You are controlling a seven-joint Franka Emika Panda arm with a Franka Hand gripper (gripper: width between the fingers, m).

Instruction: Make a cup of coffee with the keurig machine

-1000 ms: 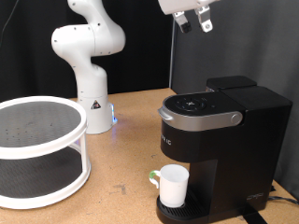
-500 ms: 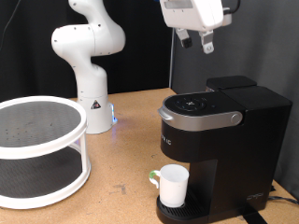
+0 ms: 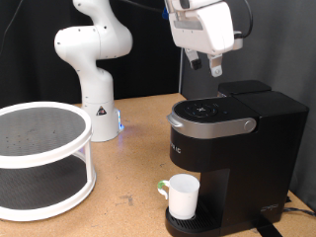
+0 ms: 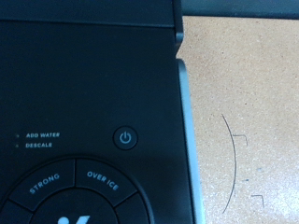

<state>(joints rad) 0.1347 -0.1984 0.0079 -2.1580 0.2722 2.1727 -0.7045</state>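
Note:
The black keurig machine (image 3: 237,148) stands at the exterior view's right with its lid down. The white cup (image 3: 183,195) with a light green handle stands on the drip tray under the spout. My gripper (image 3: 206,65) hangs just above the machine's top, over the button panel (image 3: 209,111), touching nothing; its two fingers show apart and hold nothing. The wrist view shows no fingers, only the machine's top (image 4: 93,93) from close by, with the power button (image 4: 126,138) and the STRONG and OVER ICE labels, and wooden table (image 4: 248,112) beside it.
A white two-tier round rack (image 3: 39,158) stands at the exterior view's left. My white robot arm (image 3: 94,59) stands at the back on the wooden table (image 3: 128,148). A cable (image 3: 294,205) lies by the machine's lower right.
My gripper has come down from the top edge of the exterior view toward the machine's top. The cup and the machine have not moved.

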